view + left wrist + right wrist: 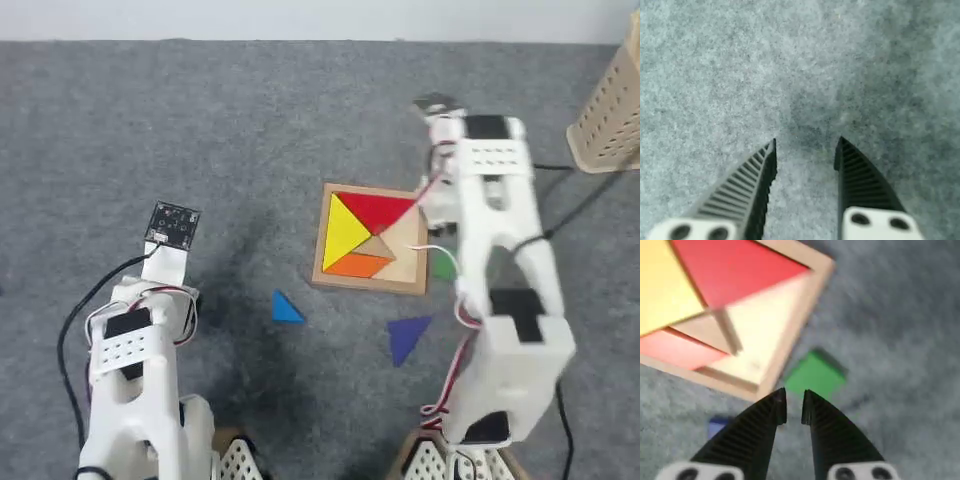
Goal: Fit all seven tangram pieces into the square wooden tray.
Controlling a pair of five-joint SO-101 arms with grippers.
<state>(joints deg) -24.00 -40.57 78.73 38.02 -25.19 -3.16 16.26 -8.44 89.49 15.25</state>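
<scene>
My left end effector [807, 141] is partly open over the bare grey surface [715, 60], holding nothing. A small blue triangle [286, 309] lies left of the tray [321, 240], which holds a yellow piece [345, 232], a red piece [380, 210] and an orange piece [360, 265]. My right end effector [793, 392], narrowed to a slit and empty, hovers near the green piece [815, 374] just beside the tray's corner.

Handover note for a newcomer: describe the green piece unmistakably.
Find the square wooden tray on the grey carpet. Just outside its near right corner lies the green piece. It is the only green one and four-sided; its loose neighbours are a light blue triangle and a dark blue triangle.
</scene>
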